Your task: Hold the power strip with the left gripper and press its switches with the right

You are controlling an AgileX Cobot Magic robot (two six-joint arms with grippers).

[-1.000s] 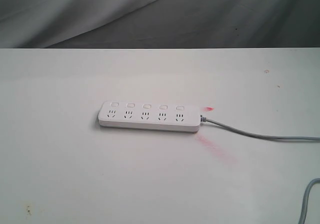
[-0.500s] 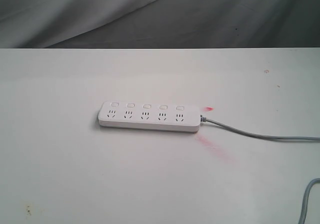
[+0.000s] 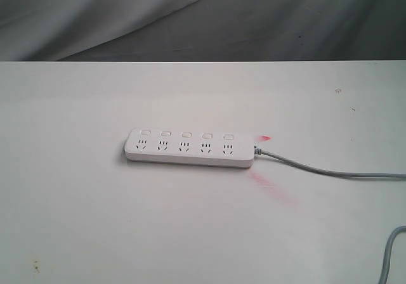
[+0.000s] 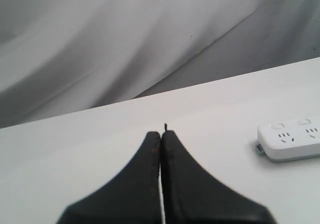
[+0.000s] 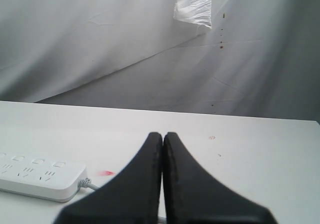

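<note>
The white power strip [image 3: 189,148] lies flat in the middle of the white table, its row of switches [image 3: 185,134] along the far side above the sockets. Its grey cord [image 3: 317,168] runs off to the right. No arm shows in the exterior view. In the left wrist view my left gripper [image 4: 160,133] is shut and empty, well apart from one end of the power strip [image 4: 290,139]. In the right wrist view my right gripper [image 5: 162,134] is shut and empty too, with the cord end of the power strip [image 5: 40,176] off to one side.
Red marks [image 3: 273,189] stain the table [image 3: 95,220] beside the strip's cord end. A second stretch of grey cord [image 3: 390,255] shows at the lower right corner. Grey cloth [image 3: 203,18] hangs behind the table's far edge.
</note>
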